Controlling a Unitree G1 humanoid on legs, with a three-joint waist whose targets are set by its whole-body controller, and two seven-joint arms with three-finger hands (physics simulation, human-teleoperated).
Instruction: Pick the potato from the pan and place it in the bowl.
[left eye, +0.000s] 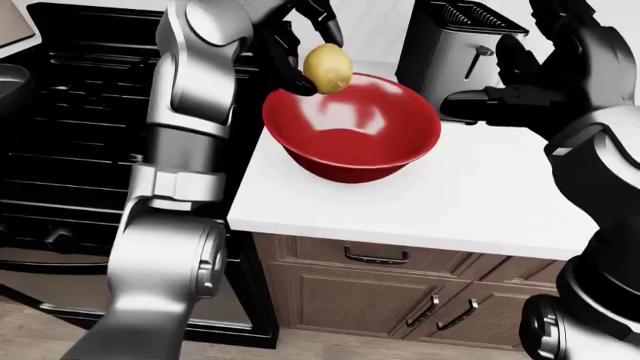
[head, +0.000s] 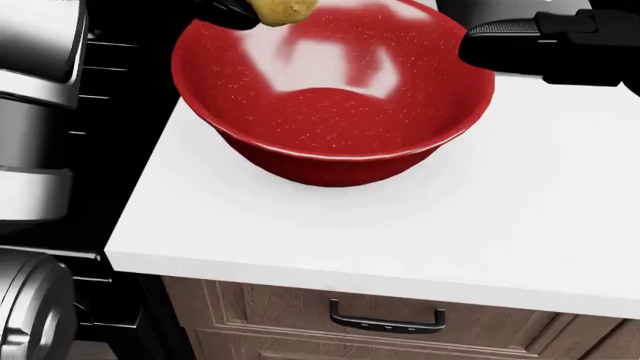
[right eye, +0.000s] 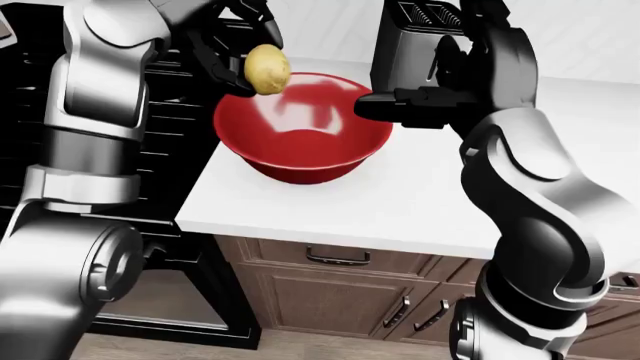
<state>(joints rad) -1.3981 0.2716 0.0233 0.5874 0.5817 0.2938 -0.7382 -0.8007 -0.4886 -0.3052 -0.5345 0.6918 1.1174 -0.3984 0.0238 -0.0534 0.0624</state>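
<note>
Counter: we see a white counter (left eye: 470, 202) with wooden drawers (left eye: 380, 259) below it; a black stove (left eye: 70, 135) stands just beside its left edge.
Wall side: a toaster (left eye: 455, 45) stands near the top of the left-eye view, to the right of the bowl.
Bowl: the red bowl (head: 330, 112) sits close to the left edge of the counter, and its inside holds nothing.
Open room: we find bare white surface below the bowl and to the right of it.
Left hand: our left hand (left eye: 300, 45) has its black fingers clenched around the potato (left eye: 327, 67), which hangs over the upper-left rim of the bowl, not touching it.
Right hand: our right hand (left eye: 545, 82) hovers beside the right rim of the bowl with fingers spread, and it holds nothing.
</note>
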